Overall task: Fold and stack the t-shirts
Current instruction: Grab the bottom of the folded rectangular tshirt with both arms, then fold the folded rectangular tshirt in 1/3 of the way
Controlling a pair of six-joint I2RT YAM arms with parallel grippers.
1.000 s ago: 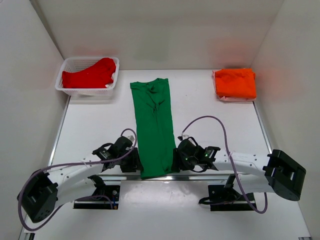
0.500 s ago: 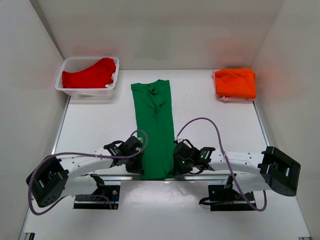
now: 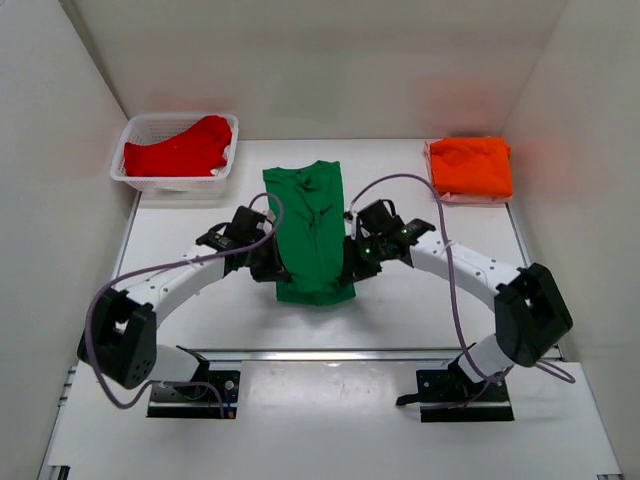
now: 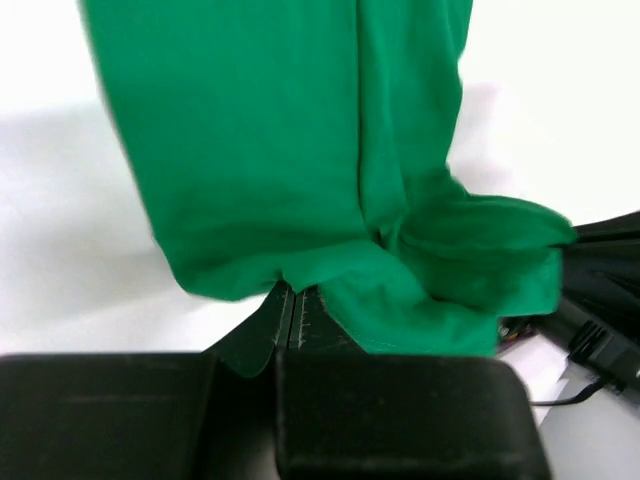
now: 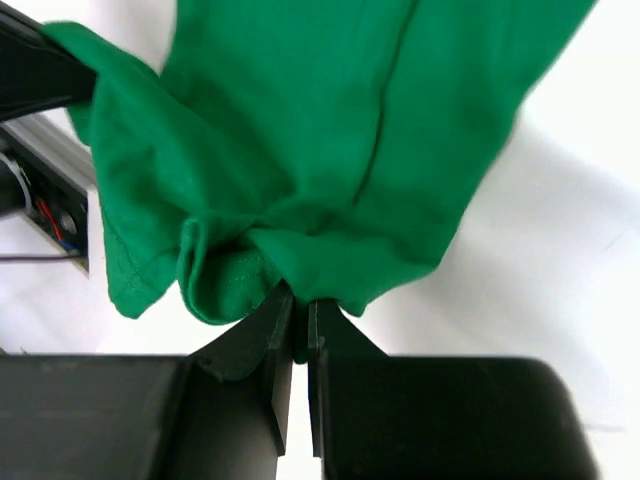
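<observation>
The green t-shirt [image 3: 310, 225] lies lengthwise mid-table, its near end lifted and doubled back toward the collar. My left gripper [image 3: 272, 262] is shut on the shirt's left hem corner [image 4: 300, 275]. My right gripper [image 3: 352, 258] is shut on the right hem corner [image 5: 300, 270]. Both wrist views show green cloth [image 4: 260, 150] [image 5: 340, 130] hanging from the pinched jaws over the white table. The orange t-shirt [image 3: 470, 166] lies folded at the back right. A red t-shirt [image 3: 180, 150] is bundled in the basket at the back left.
The white mesh basket [image 3: 140, 178] stands at the back left corner. A pale sheet [image 3: 447, 197] shows under the orange shirt. White walls close in the table on three sides. A metal rail [image 3: 330, 353] runs along the near edge.
Both grippers closed on the green shirt's near hem at the front edge, then carried it up and away toward the collar, folding the shirt over itself.
</observation>
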